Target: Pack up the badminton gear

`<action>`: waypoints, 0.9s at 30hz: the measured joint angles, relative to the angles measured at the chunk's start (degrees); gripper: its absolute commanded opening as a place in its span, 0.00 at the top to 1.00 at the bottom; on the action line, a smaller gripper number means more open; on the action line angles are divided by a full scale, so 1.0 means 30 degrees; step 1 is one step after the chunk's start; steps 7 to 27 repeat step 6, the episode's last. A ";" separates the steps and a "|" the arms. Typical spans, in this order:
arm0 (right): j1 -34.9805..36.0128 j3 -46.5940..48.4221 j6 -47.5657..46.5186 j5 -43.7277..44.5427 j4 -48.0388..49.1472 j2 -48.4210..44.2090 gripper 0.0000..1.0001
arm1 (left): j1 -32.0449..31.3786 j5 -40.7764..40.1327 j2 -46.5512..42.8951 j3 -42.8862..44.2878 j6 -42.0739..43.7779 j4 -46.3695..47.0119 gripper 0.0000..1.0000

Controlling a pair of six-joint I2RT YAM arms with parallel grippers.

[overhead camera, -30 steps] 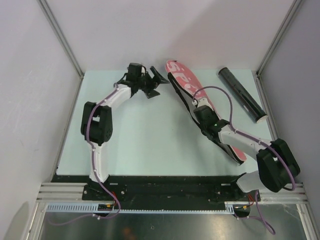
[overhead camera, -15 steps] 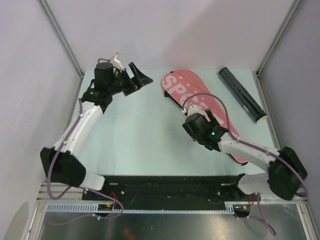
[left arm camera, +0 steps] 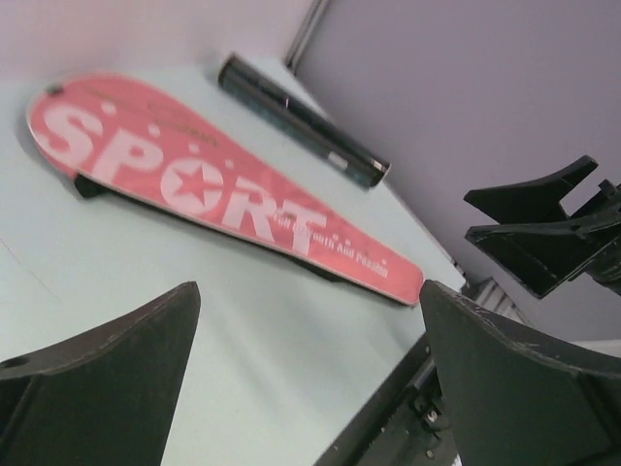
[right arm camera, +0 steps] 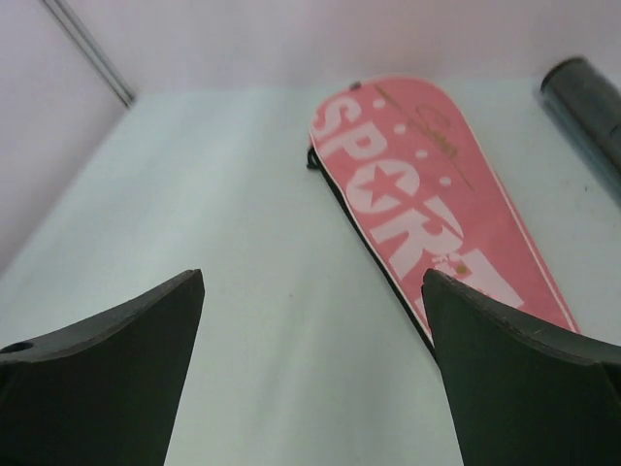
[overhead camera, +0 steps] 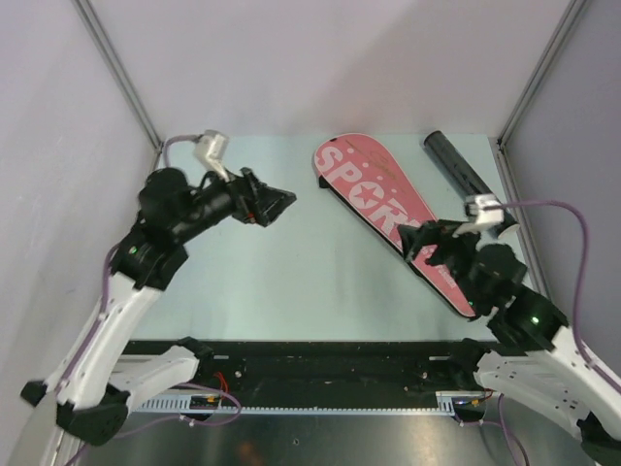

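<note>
The badminton gear in view is a long pink racket cover (overhead camera: pixel 374 194) lettered "SPORT" and a black cylindrical tube (overhead camera: pixel 454 160). The cover lies flat on the pale green table, slanting from back centre to the near right. The tube lies behind it at the back right, its near end hidden by my right arm. My left gripper (overhead camera: pixel 277 200) hangs open above the table left of the cover, holding nothing. My right gripper (overhead camera: pixel 425 241) is open above the cover's near half. The left wrist view shows the cover (left arm camera: pixel 223 194) and tube (left arm camera: pixel 301 121); the right wrist view shows the cover (right arm camera: pixel 427 194) and tube (right arm camera: pixel 587 97).
Grey walls and metal posts (overhead camera: pixel 116 68) close in the table on three sides. A black base rail (overhead camera: pixel 320 354) runs along the near edge. The right gripper's fingers (left arm camera: pixel 543 228) show at the right of the left wrist view.
The right gripper has opened, let go of the cover and risen. The left arm has swung left and nearer. The cover now lies flat with its lettering up.
</note>
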 measured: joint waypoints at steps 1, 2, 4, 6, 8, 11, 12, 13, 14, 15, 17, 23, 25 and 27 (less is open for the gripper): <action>0.0051 0.0015 -0.0160 0.0007 0.0015 -0.0656 0.00 | -0.0051 -0.0109 -0.0714 0.0036 0.0204 -0.0007 0.00; 0.0080 0.0058 -0.0321 0.0036 0.0044 -0.1392 0.00 | -0.0087 -0.0284 -0.1362 0.0131 0.0386 0.0000 0.00; 0.0080 0.0357 -0.0634 0.0233 0.0109 -0.2477 0.00 | -0.0160 -0.0459 -0.2302 0.0430 0.0729 0.0051 0.00; 0.0087 0.1115 -0.0940 0.0678 0.0313 -0.3140 0.00 | -0.0211 -0.0656 -0.2856 0.0721 0.0984 0.0160 0.00; 0.0087 0.1115 -0.0940 0.0678 0.0313 -0.3140 0.00 | -0.0211 -0.0656 -0.2856 0.0721 0.0984 0.0160 0.00; 0.0087 0.1115 -0.0940 0.0678 0.0313 -0.3140 0.00 | -0.0211 -0.0656 -0.2856 0.0721 0.0984 0.0160 0.00; 0.0087 0.1115 -0.0940 0.0678 0.0313 -0.3140 0.00 | -0.0211 -0.0656 -0.2856 0.0721 0.0984 0.0160 0.00; 0.0087 0.1115 -0.0940 0.0678 0.0313 -0.3140 0.00 | -0.0211 -0.0656 -0.2856 0.0721 0.0984 0.0160 0.00; 0.0087 0.1115 -0.0940 0.0678 0.0313 -0.3140 0.00 | -0.0211 -0.0656 -0.2856 0.0721 0.0984 0.0160 0.00; 0.0087 0.1115 -0.0940 0.0678 0.0313 -0.3140 0.00 | -0.0211 -0.0656 -0.2856 0.0721 0.0984 0.0160 0.00; 0.0087 0.1115 -0.0940 0.0678 0.0313 -0.3140 0.00 | -0.0211 -0.0656 -0.2856 0.0721 0.0984 0.0160 0.00; 0.0087 0.1115 -0.0940 0.0678 0.0313 -0.3140 0.00 | -0.0211 -0.0656 -0.2856 0.0721 0.0984 0.0160 0.00; 0.0087 0.1115 -0.0940 0.0678 0.0313 -0.3140 0.00 | -0.0211 -0.0656 -0.2856 0.0721 0.0984 0.0160 0.00; 0.0087 0.1115 -0.0940 0.0678 0.0313 -0.3140 0.00 | -0.0211 -0.0656 -0.2856 0.0721 0.0984 0.0160 0.00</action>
